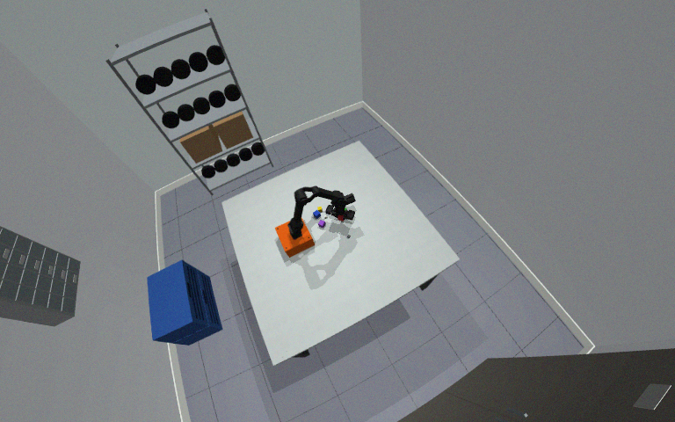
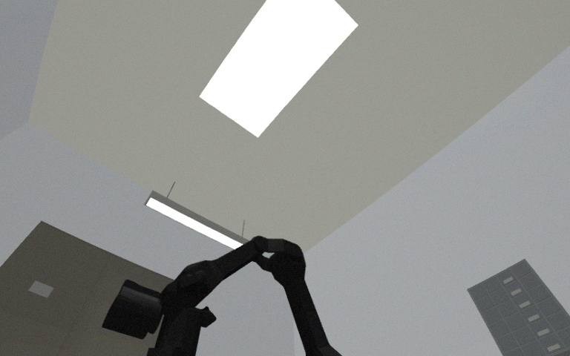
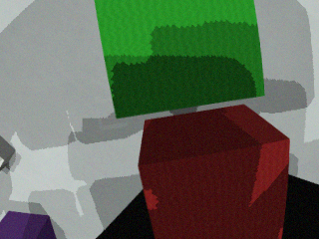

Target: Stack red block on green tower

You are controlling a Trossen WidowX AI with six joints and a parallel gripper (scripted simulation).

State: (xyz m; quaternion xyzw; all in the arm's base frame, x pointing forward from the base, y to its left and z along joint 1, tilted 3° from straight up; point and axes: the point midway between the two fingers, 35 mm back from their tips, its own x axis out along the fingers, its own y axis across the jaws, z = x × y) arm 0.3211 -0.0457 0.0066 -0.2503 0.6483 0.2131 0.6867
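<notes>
The gripper [image 1: 340, 214] [image 3: 215, 191] is shut on the red block [image 1: 340, 217] [image 3: 214, 174], with a black fingertip on each side of it in the wrist view. The block looks large there and appears raised off the table. The green tower [image 1: 345, 209] [image 3: 184, 45] stands close beside it, toward the top of the wrist view, with a narrow strip of table showing between them. The tower looks upright. Its lower part is hidden, and in the top view the gripper covers most of it. The exterior view shows the arm but not the fingertips or blocks.
A purple block [image 1: 322, 223] [image 3: 27, 228], a blue block [image 1: 316, 214] and a yellow block [image 1: 320, 208] lie between the gripper and the orange arm base [image 1: 293, 243]. A small dark object [image 1: 348, 236] lies on the table [image 1: 378, 268]. A grey piece [image 3: 6, 151] shows at the wrist view's left edge.
</notes>
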